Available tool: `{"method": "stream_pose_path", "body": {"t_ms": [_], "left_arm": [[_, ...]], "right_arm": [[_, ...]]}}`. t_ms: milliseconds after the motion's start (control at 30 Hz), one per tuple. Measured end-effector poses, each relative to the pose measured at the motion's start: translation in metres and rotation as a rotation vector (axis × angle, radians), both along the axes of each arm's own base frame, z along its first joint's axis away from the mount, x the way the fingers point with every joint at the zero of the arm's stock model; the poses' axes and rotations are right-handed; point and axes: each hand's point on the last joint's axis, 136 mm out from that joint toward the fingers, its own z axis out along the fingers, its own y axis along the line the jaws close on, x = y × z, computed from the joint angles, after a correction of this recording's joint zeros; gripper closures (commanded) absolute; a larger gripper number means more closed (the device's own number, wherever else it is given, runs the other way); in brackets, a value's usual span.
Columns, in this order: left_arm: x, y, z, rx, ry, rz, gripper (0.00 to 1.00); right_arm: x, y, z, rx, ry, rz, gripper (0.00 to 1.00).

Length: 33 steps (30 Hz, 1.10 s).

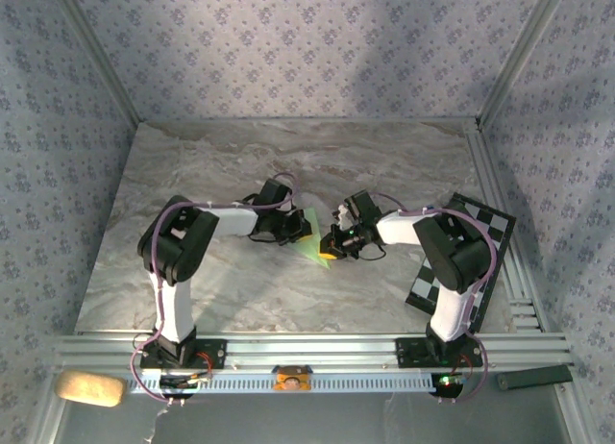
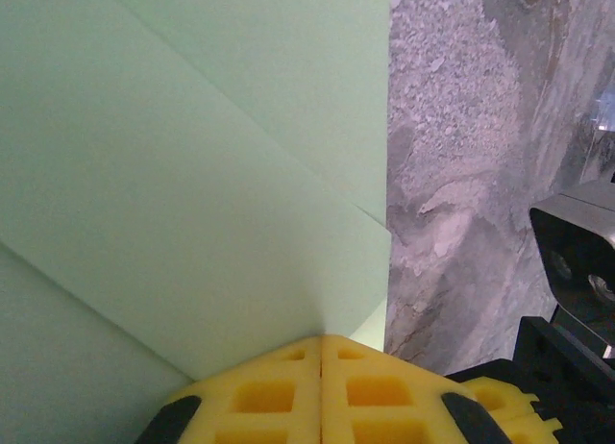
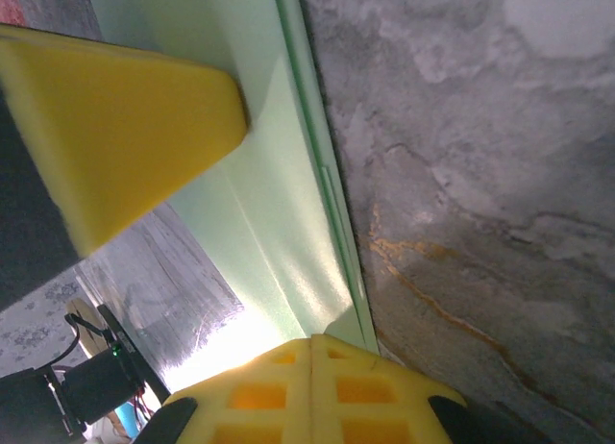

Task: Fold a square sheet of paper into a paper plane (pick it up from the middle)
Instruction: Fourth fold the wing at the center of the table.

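The pale green sheet of paper [image 1: 310,240] is folded into a narrow pointed shape, with diagonal flaps, and sits between my two grippers at mid-table. In the left wrist view the paper [image 2: 192,175] runs out from the tip of my left gripper [image 2: 320,338], whose yellow pads are pressed together on its edge. My right gripper [image 3: 312,340] is shut the same way on the paper [image 3: 279,204], whose layered edge shows beside the marble. The left gripper [image 1: 296,234] and right gripper [image 1: 332,247] stand close side by side. A left finger [image 3: 125,127] lies against the paper.
The marble table [image 1: 288,165] stretches bare behind the grippers. A black-and-white checkered board [image 1: 463,261] lies at the right edge under the right arm. An aluminium rail [image 1: 307,353] carries both bases. A tan pad [image 1: 88,386] sits off the table, front left.
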Motion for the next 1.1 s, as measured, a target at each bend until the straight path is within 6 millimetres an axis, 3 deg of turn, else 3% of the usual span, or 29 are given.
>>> {"method": "stream_pose_path", "body": {"t_ms": [133, 433, 567, 733, 933, 1100], "left_arm": [[0.018, 0.018, 0.0, 0.003, -0.004, 0.033, 0.94], [0.085, 0.069, 0.004, 0.084, -0.024, 0.169, 0.94], [0.097, 0.078, 0.01, 0.11, -0.027, 0.188, 0.93], [0.092, 0.072, 0.023, 0.124, -0.037, 0.169, 0.91], [0.073, 0.034, 0.058, 0.077, -0.11, 0.086, 0.93], [0.043, 0.005, 0.047, 0.056, -0.086, 0.008, 0.95]], "right_arm": [[0.0, 0.0, 0.0, 0.0, -0.006, 0.0, 1.0], [0.0, 0.0, 0.0, 0.0, -0.006, 0.001, 1.0], [0.0, 0.0, 0.0, 0.0, -0.006, 0.001, 1.0], [0.0, 0.0, 0.0, 0.0, -0.007, 0.001, 1.0], [0.0, 0.0, 0.001, -0.004, -0.008, -0.003, 1.0], [0.0, 0.0, 0.001, -0.011, -0.012, -0.004, 1.0]]}}
